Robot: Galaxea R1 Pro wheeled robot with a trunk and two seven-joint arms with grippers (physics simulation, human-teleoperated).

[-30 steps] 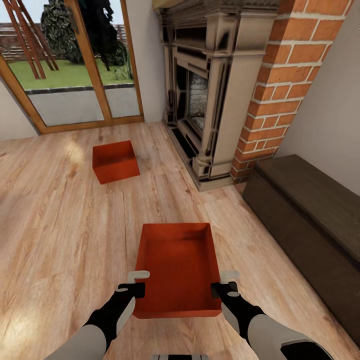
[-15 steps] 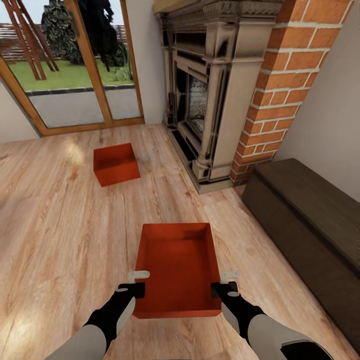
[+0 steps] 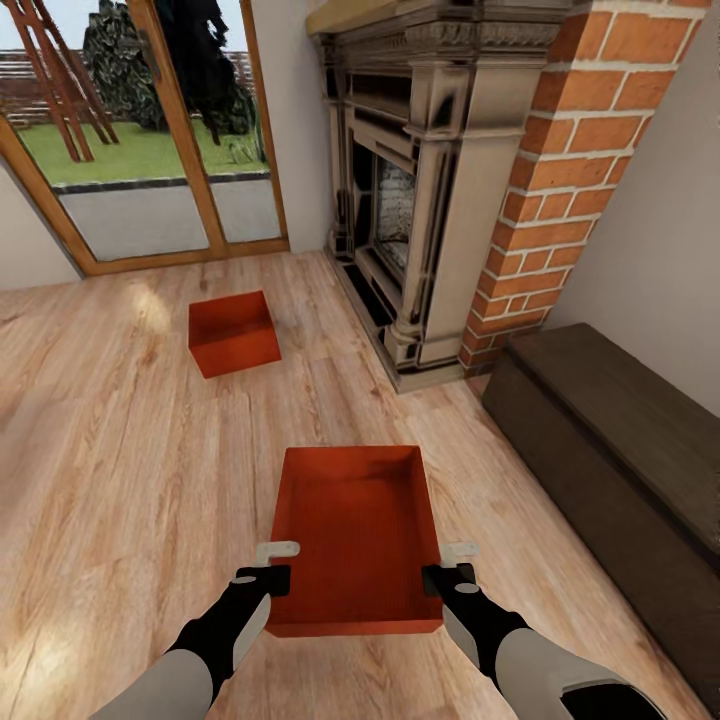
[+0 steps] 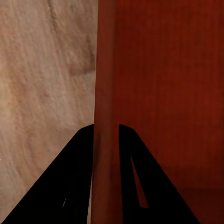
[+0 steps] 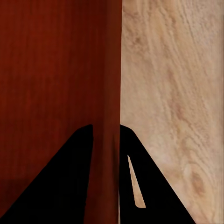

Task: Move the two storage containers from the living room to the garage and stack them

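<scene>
near container: red-orange bin right in front of me, lidless, inside bare, long axis pointing away from me, held between my two pincers over the wood-plank flooring
left pincer: my left pincer clamped on the near container's left wall, close to the end nearest me; in the left wrist view my left pincer has one dark finger on each side of the thin red wall, both touching it
right pincer: my right pincer clamped on the right wall, level with the left one; in the right wrist view my right pincer straddles the wall the same way, bin inside on one side, planks on the other
far container: second identical bin sitting on the flooring ahead and to the left, well apart from the near one, turned slightly askew, near the glass doors
room: living room, light wood planks
fireplace: beige ornate mantel ahead right, red brick chimney touching its right side
chest: long dark brown chest on the floor along the right wall, just beyond the brick
doors: wood-framed glass doors at far left, lawn and trees outside
</scene>
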